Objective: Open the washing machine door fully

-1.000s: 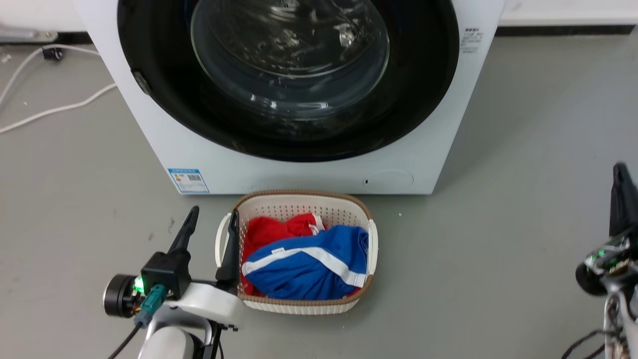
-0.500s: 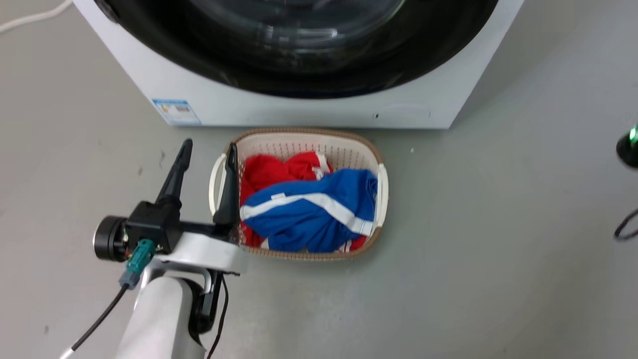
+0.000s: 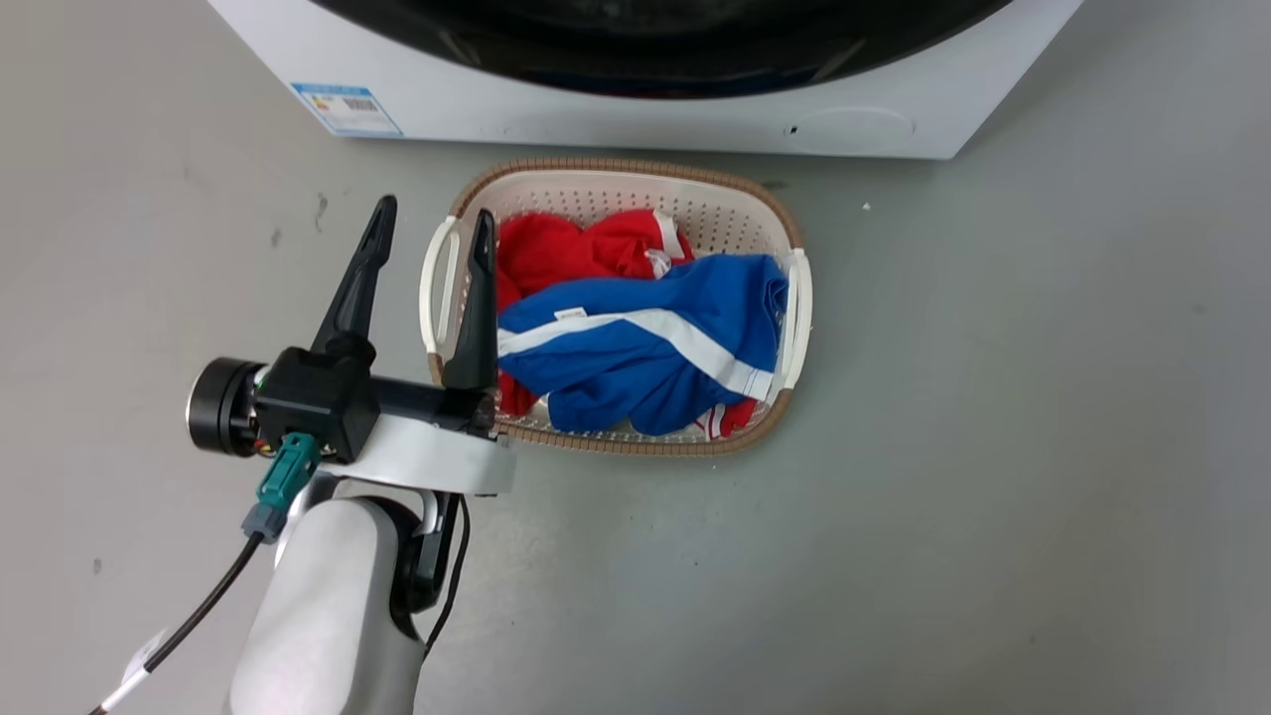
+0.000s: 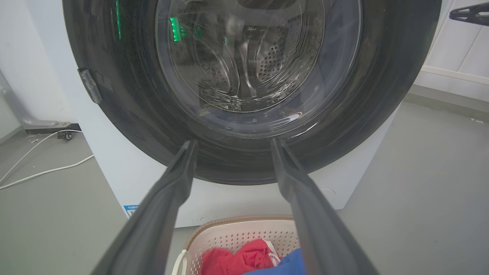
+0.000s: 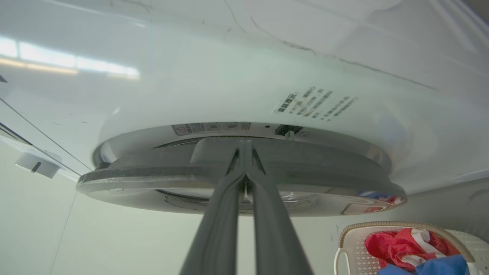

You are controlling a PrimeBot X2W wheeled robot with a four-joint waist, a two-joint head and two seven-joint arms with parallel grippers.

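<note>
Head view tipped down; washing machine, laundry basket unmoved. My right gripper clenched, tips now at washing machine door rim; left gripper released. Pull comes next, I judge.

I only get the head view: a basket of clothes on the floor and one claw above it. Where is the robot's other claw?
Observer: The right claw is up at the edge of the washing machine door, with its tips in a recess on the rim.
Operator: Is it spread open?
Observer: No. In the right wrist view its two fingers are pressed together.
Operator: What is behind that door?
Observer: In the left wrist view, the clear glass centre shows a steel drum dotted with holes.
</note>
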